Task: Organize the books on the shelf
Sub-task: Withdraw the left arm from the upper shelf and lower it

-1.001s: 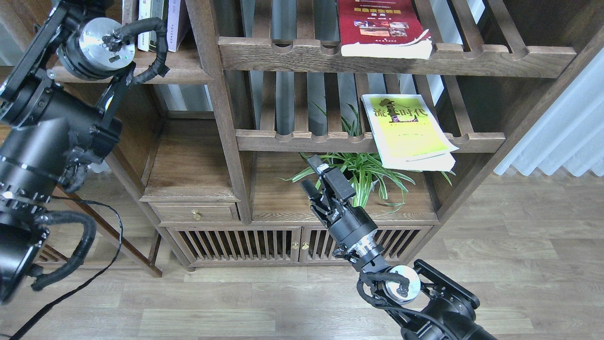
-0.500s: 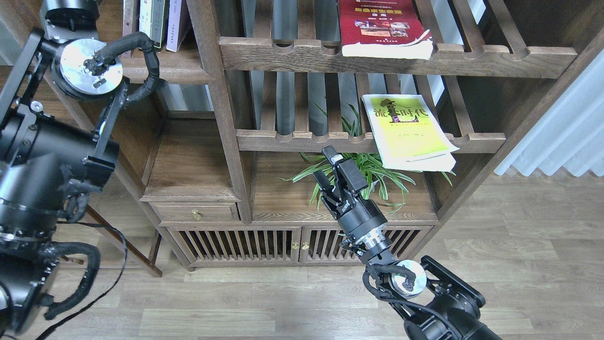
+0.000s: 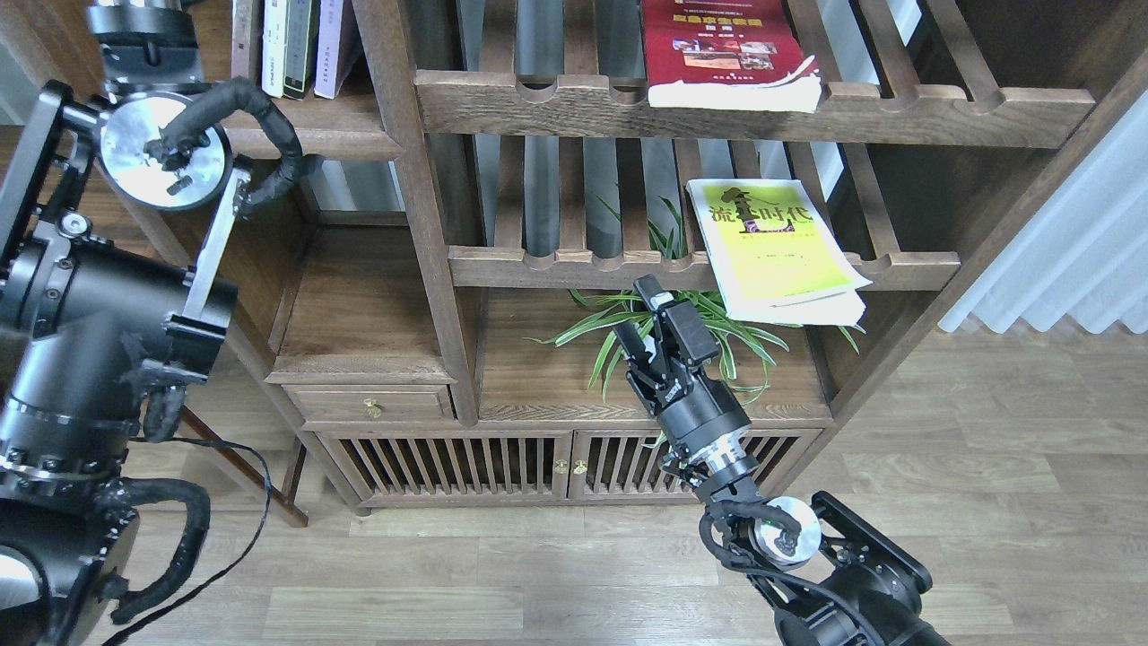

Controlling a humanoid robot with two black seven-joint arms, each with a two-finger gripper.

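The right gripper [image 3: 653,314] has moved sideways toward the yellow-green book [image 3: 769,244], which overhangs the slatted rack [image 3: 906,266] just up and right of its spread, empty fingers. A careless nudge from below could tip it off. The left gripper is out of sight.

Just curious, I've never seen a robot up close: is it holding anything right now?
No. The right gripper is open and empty below the yellow-green paperback book; the left gripper is out of view.
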